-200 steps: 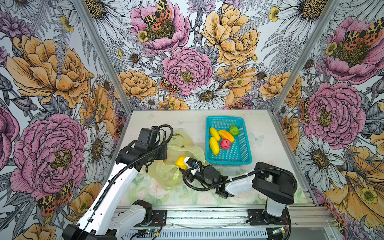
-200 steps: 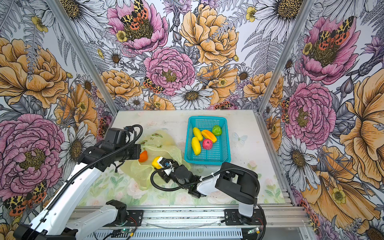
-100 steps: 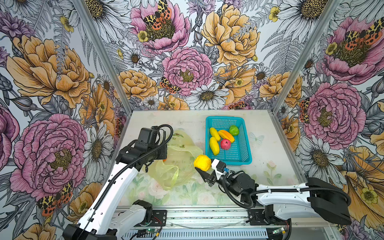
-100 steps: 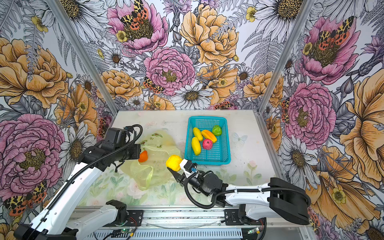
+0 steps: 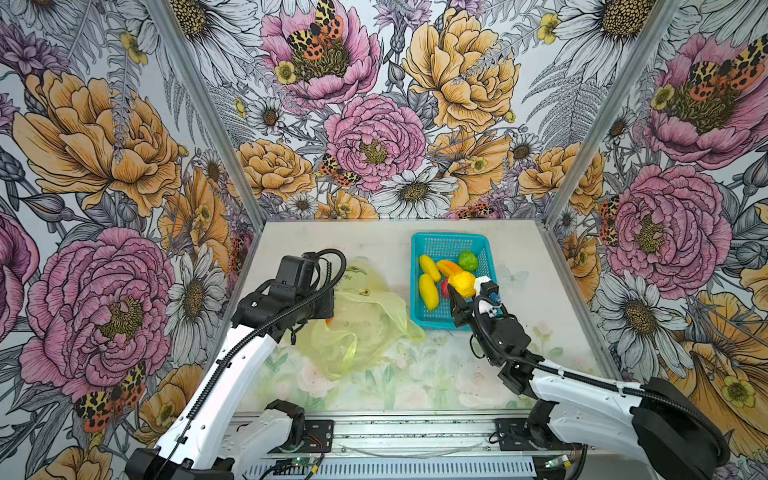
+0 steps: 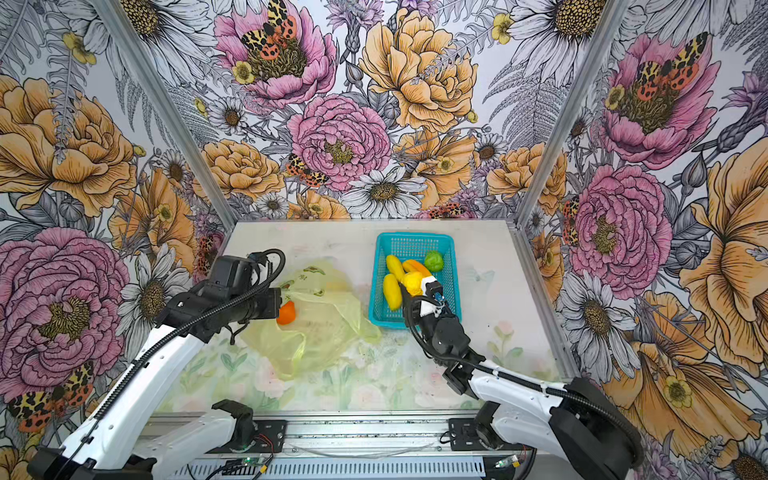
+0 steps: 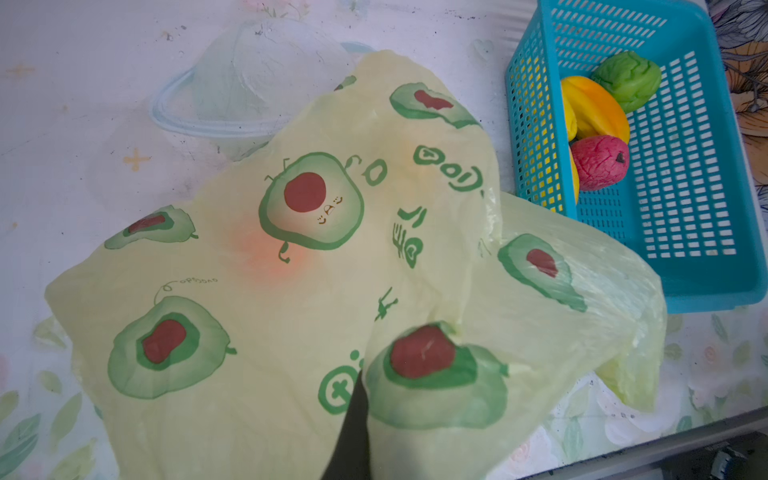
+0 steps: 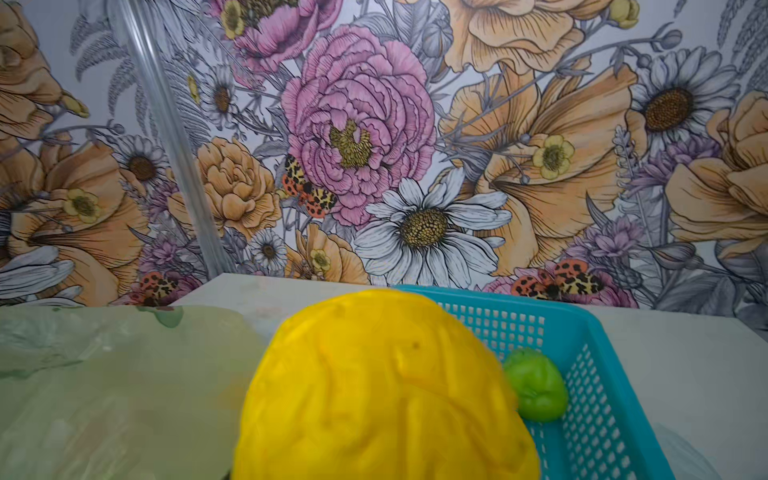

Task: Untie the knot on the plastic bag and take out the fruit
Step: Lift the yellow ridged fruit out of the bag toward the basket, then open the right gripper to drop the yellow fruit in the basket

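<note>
Two grips: we are clasping a yellow fruit in our right gripper over the teal basket, our left gripper clenching the plastic bag.

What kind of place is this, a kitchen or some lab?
Likely a robot test booth: two robot arms on a metal rail, floral wall panels boxing in a small table, toy fruit in a teal basket.

table | 2 items on it | plastic bag left | teal basket just beside, right
</note>
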Motion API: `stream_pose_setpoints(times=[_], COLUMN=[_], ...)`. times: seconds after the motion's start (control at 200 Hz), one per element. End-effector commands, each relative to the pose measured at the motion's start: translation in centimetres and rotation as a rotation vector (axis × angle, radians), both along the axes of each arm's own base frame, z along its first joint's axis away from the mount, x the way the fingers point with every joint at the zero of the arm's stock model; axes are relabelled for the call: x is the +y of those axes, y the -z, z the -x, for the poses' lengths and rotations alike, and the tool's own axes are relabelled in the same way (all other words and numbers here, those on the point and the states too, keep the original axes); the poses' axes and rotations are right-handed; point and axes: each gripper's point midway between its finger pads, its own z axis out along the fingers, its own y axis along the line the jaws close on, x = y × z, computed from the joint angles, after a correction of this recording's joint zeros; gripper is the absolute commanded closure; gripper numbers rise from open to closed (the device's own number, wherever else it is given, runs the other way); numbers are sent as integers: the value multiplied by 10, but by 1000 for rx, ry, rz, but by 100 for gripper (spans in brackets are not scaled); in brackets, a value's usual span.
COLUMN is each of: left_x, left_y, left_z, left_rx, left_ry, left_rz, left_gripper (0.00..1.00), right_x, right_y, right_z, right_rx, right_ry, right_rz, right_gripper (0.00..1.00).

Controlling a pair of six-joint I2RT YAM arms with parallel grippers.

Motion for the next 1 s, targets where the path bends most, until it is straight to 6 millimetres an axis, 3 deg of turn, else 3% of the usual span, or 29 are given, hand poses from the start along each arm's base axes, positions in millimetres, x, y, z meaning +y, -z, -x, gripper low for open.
stream_pose_setpoints(times=[0.0, 0.28, 0.49, 0.635, 0.806, 0.876, 0.956, 0.996], left_x=[-2, -2, -1, -1, -1, -2, 0, 0], left_y=[-2, 0, 0, 0, 0, 1, -2, -3], left_z=[0, -1, -1, -1, -1, -2, -1, -1], left_rx=[-9, -2, -1, -1, 0, 3, -7, -12], left_ry=[16, 16, 11, 13, 8, 13, 9, 7], left_rz=[8, 8, 7, 7, 6, 8, 8, 8], left_gripper=[100, 100, 100, 100, 100, 100, 100, 100], right_x=[-4, -36, -71, -73, -65, -64, -64, -64], right_y=[20, 83, 118, 127, 129, 132, 132, 131], right_z=[-22, -73, -90, -94, -100, -101, -101, -100], right_rx=[108, 326, 442, 464, 484, 490, 491, 492], right_ry=[51, 228, 318, 320, 275, 275, 273, 274], right_rz=[-40, -74, -166, -165, -167, -170, -169, -168], right_gripper=[99, 98, 100, 99, 88, 75, 52, 45])
